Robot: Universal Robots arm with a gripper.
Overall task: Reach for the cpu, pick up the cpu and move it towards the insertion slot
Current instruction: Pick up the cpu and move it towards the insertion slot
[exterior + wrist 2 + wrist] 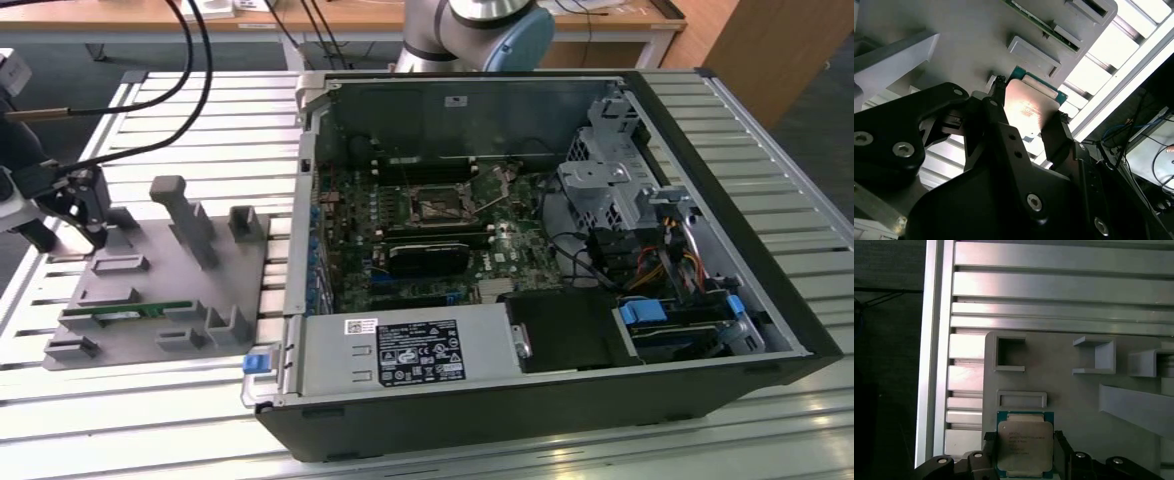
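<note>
So the cpu [1025,447] sits at one corner of the grey fixture plate [1079,410], silver lid up with a green rim showing around it. It's just beside a small empty rectangular pocket [1021,399] moulded into that plate. In both wrist views the gripper [1029,102] has it: the two black fingers [1060,442] press on opposite edges of the chip, so I'd call it clamped on the cpu. Can't tell whether the chip has left the plate or rests on it.

My read is that this is the pick-up step. The reach looks done and the carry not started, since in the exterior view the gripper hangs over the plate's corner on the exterior view's left. The insertion slot [438,207] is well apart from the plate, on the motherboard inside the open computer case [534,415]. That case stands just beside the plate on the exterior view's right. Getting there would call for a firm, level hold and enough height to clear the case wall nearest the plate, I reckon.

Also on the plate is a green memory stick [127,312], at the end away from the cpu, plus a few grey holders.

Writing-wise, there's fine dark print on the cpu lid, too small to make out. A black label [416,352] with white print sits on the power supply in the case, on the side towards the plate. Same story there.
</note>
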